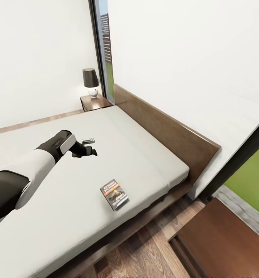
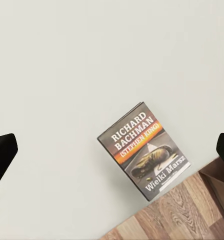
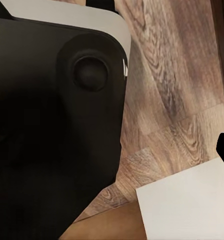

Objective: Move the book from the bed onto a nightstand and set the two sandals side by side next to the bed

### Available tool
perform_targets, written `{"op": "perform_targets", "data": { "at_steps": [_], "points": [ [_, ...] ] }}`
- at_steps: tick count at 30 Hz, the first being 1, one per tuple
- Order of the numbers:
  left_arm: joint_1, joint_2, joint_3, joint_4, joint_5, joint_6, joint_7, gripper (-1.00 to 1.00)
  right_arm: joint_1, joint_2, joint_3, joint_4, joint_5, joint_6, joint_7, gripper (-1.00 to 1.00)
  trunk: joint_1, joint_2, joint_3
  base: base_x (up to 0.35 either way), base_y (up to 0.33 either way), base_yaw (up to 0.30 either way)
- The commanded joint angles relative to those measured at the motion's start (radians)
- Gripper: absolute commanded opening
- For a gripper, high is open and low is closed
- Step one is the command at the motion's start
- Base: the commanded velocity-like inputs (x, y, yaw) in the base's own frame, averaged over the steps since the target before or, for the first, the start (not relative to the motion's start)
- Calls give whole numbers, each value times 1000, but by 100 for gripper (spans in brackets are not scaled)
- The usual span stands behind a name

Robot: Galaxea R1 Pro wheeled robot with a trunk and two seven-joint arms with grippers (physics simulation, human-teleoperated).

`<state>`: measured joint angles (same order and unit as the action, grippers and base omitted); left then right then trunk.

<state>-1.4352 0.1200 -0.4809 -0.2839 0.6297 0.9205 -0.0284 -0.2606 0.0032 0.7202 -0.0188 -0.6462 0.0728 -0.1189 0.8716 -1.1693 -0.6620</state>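
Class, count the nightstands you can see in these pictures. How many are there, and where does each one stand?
2. One nightstand stands at the far side of the bed, carrying a lamp. The other nightstand stands on the near side, by the window.

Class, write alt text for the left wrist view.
A thin dark-covered paperback book lettered "RICHARD BACHMAN" lies flat near the edge of a plain light grey mattress, with wood-plank floor beyond it and two black fingertips spread wide apart.
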Motion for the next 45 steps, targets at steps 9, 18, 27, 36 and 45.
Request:
{"op": "perform_targets", "data": {
  "at_steps": [9,18,27,36,45],
  "points": [
    [-1,1,-5,-1,1,-2,1,100,0,1,8,-3,-6,6,-5,100,0,0,-15,0,0,0],
    [-1,0,6,-1,1,-3,4,100,0,1,8,-3,-6,7,-5,100,0,0,-30,0,0,0],
    [-2,-1,55,-2,1,-4,49,100,0,1,8,-3,-6,6,-5,100,0,0,-45,0,0,0],
    [-5,-38,98,-3,2,-43,158,100,0,2,10,-4,-6,5,-5,100,0,0,-59,0,0,0],
    [-9,-53,136,-4,2,-74,211,100,0,3,9,-3,-6,5,-5,100,0,0,-74,0,0,0]
  ]
}}
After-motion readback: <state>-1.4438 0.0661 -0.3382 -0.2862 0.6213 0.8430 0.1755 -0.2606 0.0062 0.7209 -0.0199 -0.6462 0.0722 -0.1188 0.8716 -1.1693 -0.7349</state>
